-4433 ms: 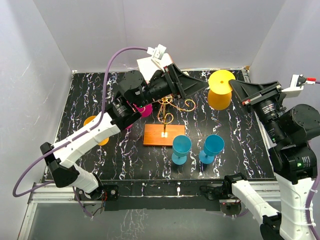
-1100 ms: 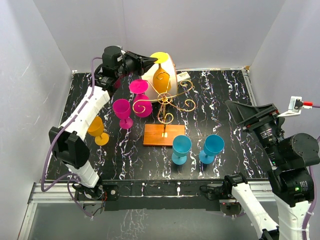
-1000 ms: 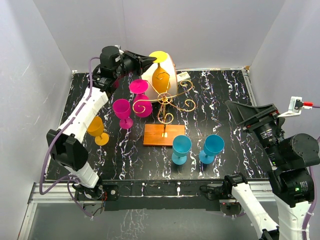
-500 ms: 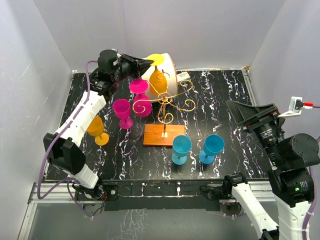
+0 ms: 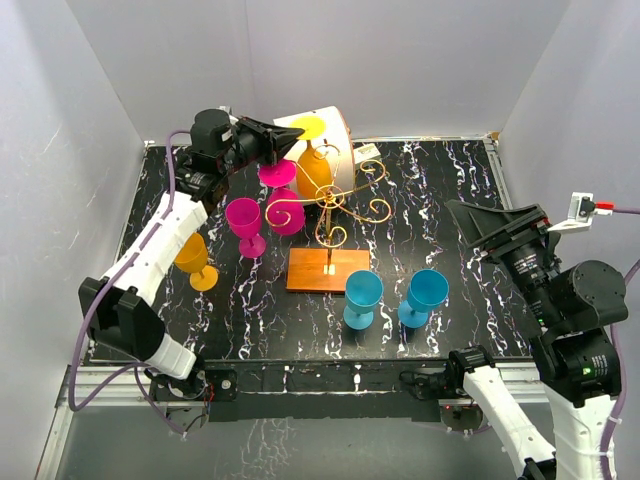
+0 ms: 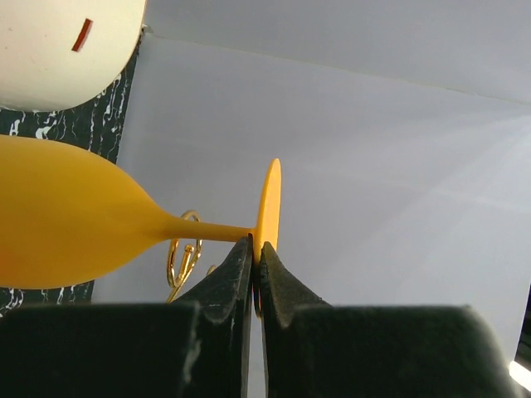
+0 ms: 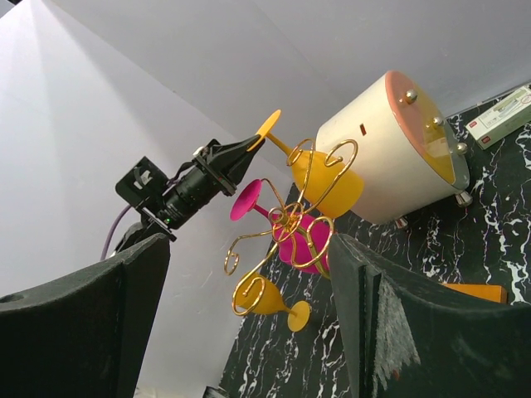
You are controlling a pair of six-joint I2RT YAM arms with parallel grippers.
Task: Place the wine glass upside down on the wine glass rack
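Note:
My left gripper (image 5: 287, 140) is shut on the rim of the foot (image 6: 270, 203) of a yellow wine glass (image 5: 313, 170). The glass hangs tilted, foot up and to the left, bowl (image 6: 66, 215) down. Its bowl is at the back scroll arms of the gold wire wine glass rack (image 5: 335, 205), in front of the white cylinder box. In the right wrist view a gold arm (image 7: 328, 162) crosses the yellow bowl (image 7: 332, 186). I cannot tell whether the stem rests in an arm. A magenta glass (image 5: 283, 200) hangs upside down on the rack's left side. My right gripper (image 5: 478, 222) stands open, well right of the rack.
The white cylinder box (image 5: 335, 150) lies behind the rack. Left of the rack stand a magenta glass (image 5: 245, 222) and an orange glass (image 5: 196, 262). Two blue glasses (image 5: 362, 297) (image 5: 425, 295) stand by the rack's wooden base (image 5: 327, 270). White walls enclose the table.
The left gripper has taken the yellow glass from the right gripper and moved left and down with it. The right arm has shifted slightly, now open.

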